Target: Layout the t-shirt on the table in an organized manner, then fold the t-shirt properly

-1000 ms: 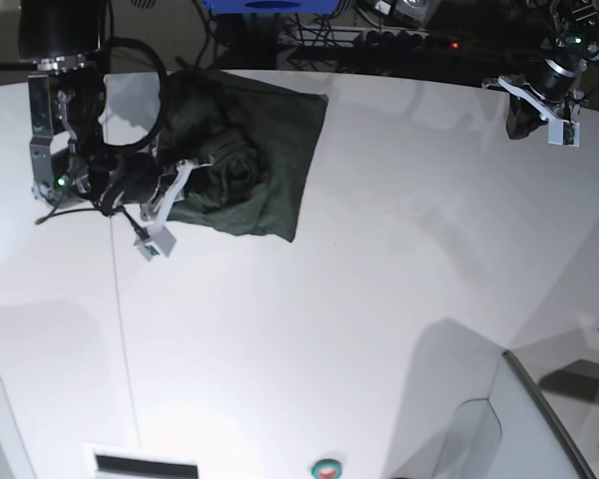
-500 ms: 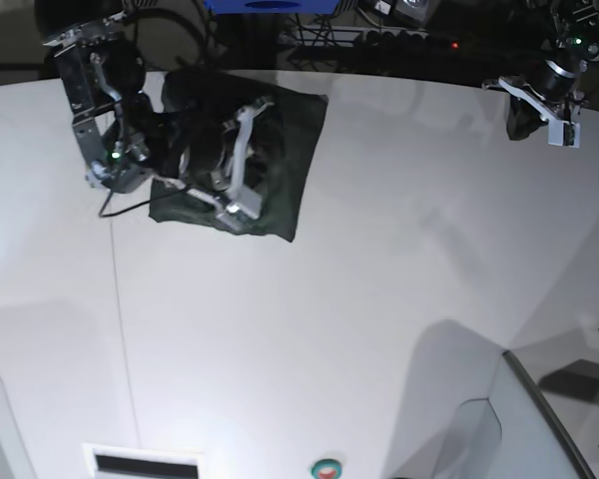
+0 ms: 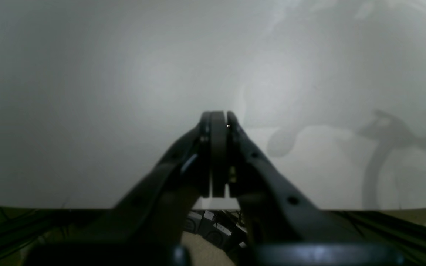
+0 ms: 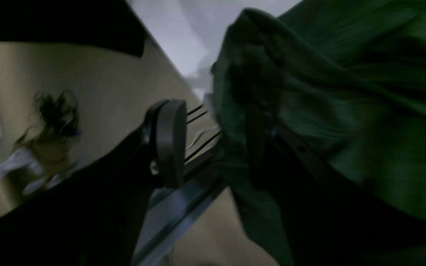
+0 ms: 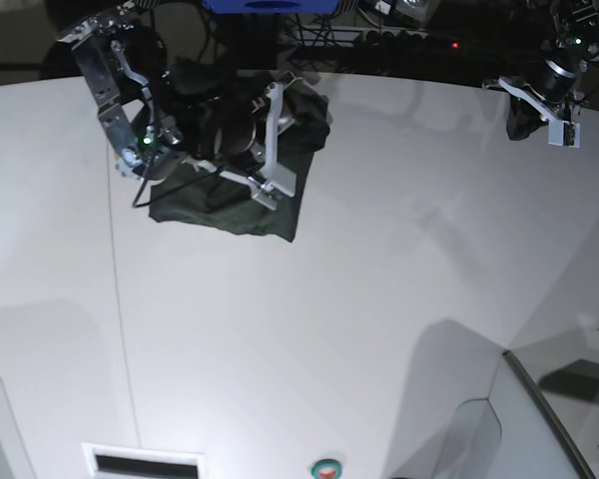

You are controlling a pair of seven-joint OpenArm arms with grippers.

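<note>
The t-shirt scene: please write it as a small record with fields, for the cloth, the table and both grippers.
t-shirt: dark green, bunched, near the far edge of the table
table: white, thin seam line on one side
right gripper: over the t-shirt, jaws apart, fabric draped on one finger
left gripper: shut, holding nothing, above bare table far from the cloth
fold state: not laid flat, not yet folded

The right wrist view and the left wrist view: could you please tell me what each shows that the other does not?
Only the right wrist view shows the t-shirt, its dark green fabric draped against one finger of the open right claw. Only the left wrist view shows the left claw, shut and empty, above bare tabletop. Both show a stretch of the white table.
</note>
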